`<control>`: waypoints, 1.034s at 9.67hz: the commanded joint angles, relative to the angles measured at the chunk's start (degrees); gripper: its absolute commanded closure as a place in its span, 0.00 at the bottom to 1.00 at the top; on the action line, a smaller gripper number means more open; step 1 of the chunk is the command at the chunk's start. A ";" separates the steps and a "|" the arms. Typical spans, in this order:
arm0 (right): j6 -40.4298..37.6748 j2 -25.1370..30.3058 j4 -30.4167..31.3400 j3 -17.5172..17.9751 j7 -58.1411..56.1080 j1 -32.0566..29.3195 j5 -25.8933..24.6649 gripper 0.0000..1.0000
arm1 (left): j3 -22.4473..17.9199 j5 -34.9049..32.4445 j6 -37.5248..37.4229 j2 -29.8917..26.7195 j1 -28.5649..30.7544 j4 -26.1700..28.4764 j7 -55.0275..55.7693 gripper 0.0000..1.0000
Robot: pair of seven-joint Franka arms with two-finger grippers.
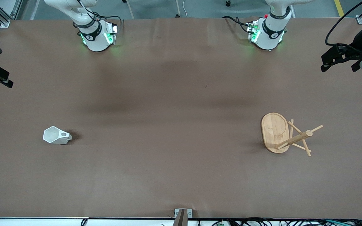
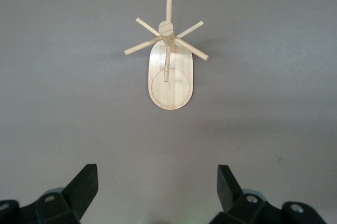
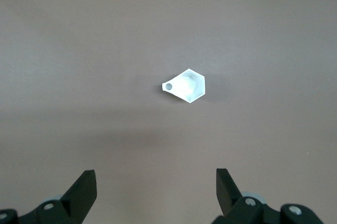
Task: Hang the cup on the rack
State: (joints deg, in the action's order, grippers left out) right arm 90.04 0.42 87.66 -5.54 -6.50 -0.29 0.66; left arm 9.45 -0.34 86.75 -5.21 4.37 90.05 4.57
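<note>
Cup [image 1: 57,136]: white, faceted, upright, well apart from the rack, toward the right arm's end of the surface [image 1: 174,125].
Rack [image 1: 275,132]: light wood, oval base, slanted pegs, standing.
Left gripper [image 2: 157,184]: fingers apart, high over the rack.
Right gripper [image 3: 156,187]: fingers apart, high over the cup.

White, rounded arm casings rising from two bases [image 1: 96,39] and [image 1: 267,36] ringed in black bands, each band bearing a small white emblem. Green indicator lights glowing at the base sides; a red spot near the left arm's base. Black cables looping beside both bases and along the upper links. Left tool [image 2: 157,192]: black, angular, wedge-shaped fingers [image 2: 84,184] spread wide, grey round fasteners on the mounts. Right tool [image 3: 156,192]: same black wedge fingers [image 3: 83,188], likewise spread, grey fasteners below.
</note>
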 commanded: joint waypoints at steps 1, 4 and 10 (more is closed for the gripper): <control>0.74 0.20 -0.12 0.10 0.17 -0.93 -0.32 0.00 | -0.04 0.69 -0.35 1.17 0.29 0.21 -1.06 0.00; 6.44 -4.52 0.40 -0.08 -0.62 -3.13 -0.05 0.01 | -0.13 0.70 -0.35 1.61 0.03 0.12 -0.71 0.00; 26.62 -17.54 9.06 0.01 -6.07 -5.42 0.13 0.02 | -0.04 0.78 -0.35 2.13 0.03 -0.58 -0.71 0.00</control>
State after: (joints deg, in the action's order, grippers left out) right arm 111.93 -17.22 92.20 -6.02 -11.49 -5.17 0.72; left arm 9.38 -0.34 86.78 -4.55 4.39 89.67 4.57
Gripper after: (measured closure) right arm 0.022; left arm 0.000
